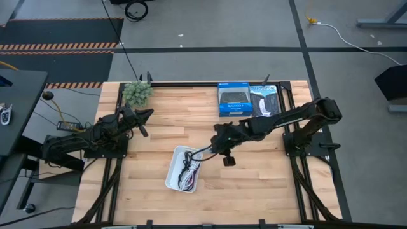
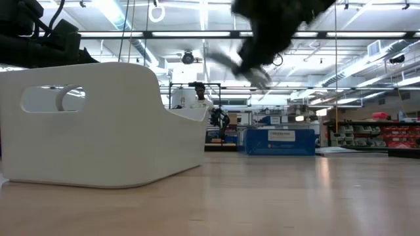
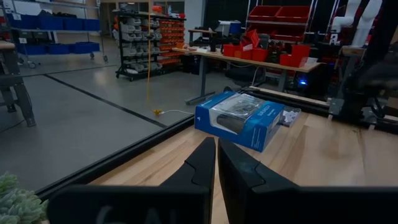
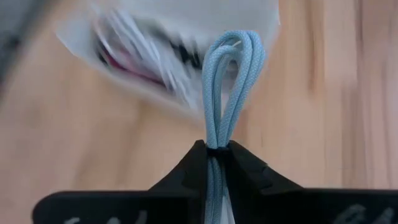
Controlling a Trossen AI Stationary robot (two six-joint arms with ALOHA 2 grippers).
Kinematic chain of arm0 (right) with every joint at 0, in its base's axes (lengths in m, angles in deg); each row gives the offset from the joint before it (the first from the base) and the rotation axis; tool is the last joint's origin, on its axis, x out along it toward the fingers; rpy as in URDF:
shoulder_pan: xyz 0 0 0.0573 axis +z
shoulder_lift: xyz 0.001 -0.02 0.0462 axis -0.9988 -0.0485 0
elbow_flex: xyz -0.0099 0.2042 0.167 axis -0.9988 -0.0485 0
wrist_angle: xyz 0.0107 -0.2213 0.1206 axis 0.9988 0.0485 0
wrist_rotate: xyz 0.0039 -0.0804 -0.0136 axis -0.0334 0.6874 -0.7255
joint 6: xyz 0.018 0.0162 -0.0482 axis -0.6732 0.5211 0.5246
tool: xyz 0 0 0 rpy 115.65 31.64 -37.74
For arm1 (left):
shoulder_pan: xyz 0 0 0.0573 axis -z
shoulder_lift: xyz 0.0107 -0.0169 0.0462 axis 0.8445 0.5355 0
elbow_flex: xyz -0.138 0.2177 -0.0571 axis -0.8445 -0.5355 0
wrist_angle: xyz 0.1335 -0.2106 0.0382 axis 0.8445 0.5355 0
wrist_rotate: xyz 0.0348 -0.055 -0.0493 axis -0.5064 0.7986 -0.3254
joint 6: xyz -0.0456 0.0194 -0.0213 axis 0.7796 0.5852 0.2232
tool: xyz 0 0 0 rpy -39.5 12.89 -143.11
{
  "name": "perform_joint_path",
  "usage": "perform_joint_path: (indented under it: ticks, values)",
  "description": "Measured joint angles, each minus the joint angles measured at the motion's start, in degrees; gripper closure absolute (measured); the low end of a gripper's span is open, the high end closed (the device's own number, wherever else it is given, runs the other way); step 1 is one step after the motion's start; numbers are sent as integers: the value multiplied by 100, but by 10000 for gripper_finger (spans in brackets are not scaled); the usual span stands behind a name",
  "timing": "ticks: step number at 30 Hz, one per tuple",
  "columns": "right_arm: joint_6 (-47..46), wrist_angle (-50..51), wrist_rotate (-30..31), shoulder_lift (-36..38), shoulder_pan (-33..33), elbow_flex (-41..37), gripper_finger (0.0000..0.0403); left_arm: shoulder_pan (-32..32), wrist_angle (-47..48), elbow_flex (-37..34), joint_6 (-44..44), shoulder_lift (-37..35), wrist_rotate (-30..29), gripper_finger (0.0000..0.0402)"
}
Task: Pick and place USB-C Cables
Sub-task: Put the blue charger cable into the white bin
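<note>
A white bin stands mid-table with a dark red, a black and a white cable coiled inside; it also shows in the low view. My right gripper hangs above the table just right of the bin, shut on a light-blue cable. In the low view this gripper is blurred and high up. My left gripper waits shut and empty at the table's left, its fingers together in the left wrist view. My right gripper pinches the folded light-blue cable between its two fingers, at a dark tie around the bundle. Several strands pass through the fingers, and the looped end sticks out beyond the fingertips toward the bin. The cable is lifted clear of the table.
Two boxed products, one blue and one darker, lie at the far right of the table; the blue box shows in the left wrist view. A small green plant stands at the far left corner.
</note>
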Motion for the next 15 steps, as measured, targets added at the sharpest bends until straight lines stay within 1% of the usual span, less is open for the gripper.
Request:
perform_joint_path:
  ticks: [4,8,15]
  values:
    - [453,-925,-456,61,157,228,355,0,0,0,0,-2,0,377]
    - [716,-1937,-722,61,327,254,354,0,1,0,0,-2,0,377]
    - [810,-2977,-779,61,530,258,354,1,1,0,0,0,0,377]
